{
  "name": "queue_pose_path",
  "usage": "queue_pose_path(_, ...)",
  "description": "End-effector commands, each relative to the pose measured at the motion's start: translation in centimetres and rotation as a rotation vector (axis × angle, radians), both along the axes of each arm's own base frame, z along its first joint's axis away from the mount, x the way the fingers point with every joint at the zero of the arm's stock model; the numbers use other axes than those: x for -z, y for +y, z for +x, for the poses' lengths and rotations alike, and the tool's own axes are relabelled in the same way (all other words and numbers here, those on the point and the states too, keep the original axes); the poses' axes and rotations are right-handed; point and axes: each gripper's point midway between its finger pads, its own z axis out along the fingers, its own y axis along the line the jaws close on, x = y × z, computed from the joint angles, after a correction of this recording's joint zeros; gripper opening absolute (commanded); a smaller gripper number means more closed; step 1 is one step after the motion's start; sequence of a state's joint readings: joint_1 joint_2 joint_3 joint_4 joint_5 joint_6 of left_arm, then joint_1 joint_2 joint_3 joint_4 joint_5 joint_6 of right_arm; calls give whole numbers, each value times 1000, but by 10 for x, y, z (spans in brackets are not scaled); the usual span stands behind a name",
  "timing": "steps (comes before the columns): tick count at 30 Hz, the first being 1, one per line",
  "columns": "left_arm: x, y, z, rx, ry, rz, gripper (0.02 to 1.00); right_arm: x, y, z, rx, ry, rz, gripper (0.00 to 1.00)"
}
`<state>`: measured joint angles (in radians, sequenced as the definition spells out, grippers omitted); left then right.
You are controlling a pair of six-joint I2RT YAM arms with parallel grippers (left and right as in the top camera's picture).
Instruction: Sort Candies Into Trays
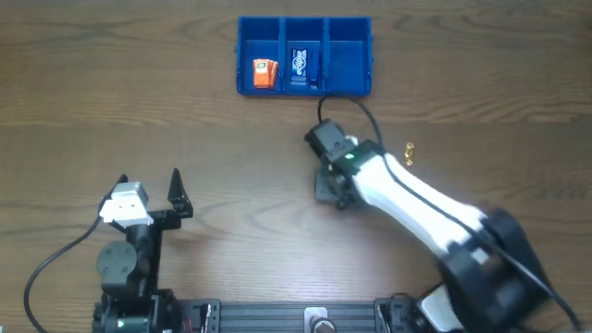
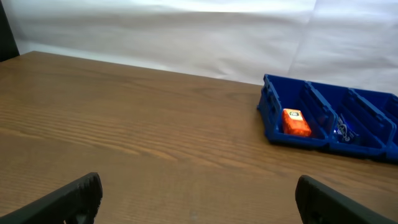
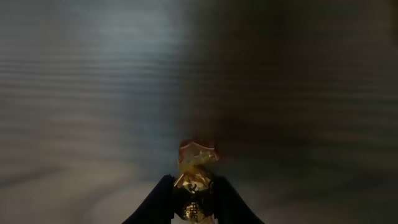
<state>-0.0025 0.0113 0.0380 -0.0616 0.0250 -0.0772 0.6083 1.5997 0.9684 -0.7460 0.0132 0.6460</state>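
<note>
R gripper [image 3: 193,185] pinches gold candy [image 3: 198,153] over table [image 1: 231,166] mid, tray [image 1: 242,57] well apart.

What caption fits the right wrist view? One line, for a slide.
Right gripper pinches a gold-wrapped candy over the wooden table.

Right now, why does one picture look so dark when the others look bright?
Right wrist view: the right claw holds a candy close over the table, so its shadow likely darkens one side while pale glare lights the other. Left wrist view: even light, with the blue tray bright. Top view: evenly lit, with only a soft shadow under the right arm.
</note>
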Motion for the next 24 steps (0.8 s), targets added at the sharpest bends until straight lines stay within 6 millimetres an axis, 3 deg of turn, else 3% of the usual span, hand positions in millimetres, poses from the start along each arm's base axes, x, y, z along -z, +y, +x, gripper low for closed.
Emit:
queue_pose_path(1, 19, 0, 0, 0, 44, 10, 998, -105, 1, 42, -47, -284, 61, 198)
queue_pose_path(2, 19, 0, 0, 0, 44, 10, 998, -131, -10, 62, -15, -339, 21, 198)
queue_pose_path(5, 19, 0, 0, 0, 44, 10, 998, -173, -22, 107, 14, -414, -21, 207)
queue_pose_path(6, 19, 0, 0, 0, 44, 10, 996, -189, -23, 135, 7, -446, -34, 205)
queue_pose_path(9, 19, 0, 0, 0, 44, 10, 998, -202, -20, 190, 4, -495, -51, 198)
queue_pose_path(11, 19, 0, 0, 0, 44, 10, 998, -194, -19, 226, 10, -508, -75, 200)
queue_pose_path(15, 19, 0, 0, 0, 44, 10, 998, -161, -24, 263, 38, -484, -93, 211)
queue_pose_path(22, 19, 0, 0, 0, 44, 10, 996, -110, -31, 285, 55, -432, -118, 229)
queue_pose_path(23, 19, 0, 0, 0, 44, 10, 998, -108, -31, 286, 53, -432, -120, 272)
queue_pose_path(24, 19, 0, 0, 0, 44, 10, 998, -106, -32, 287, 53, -430, -120, 389)
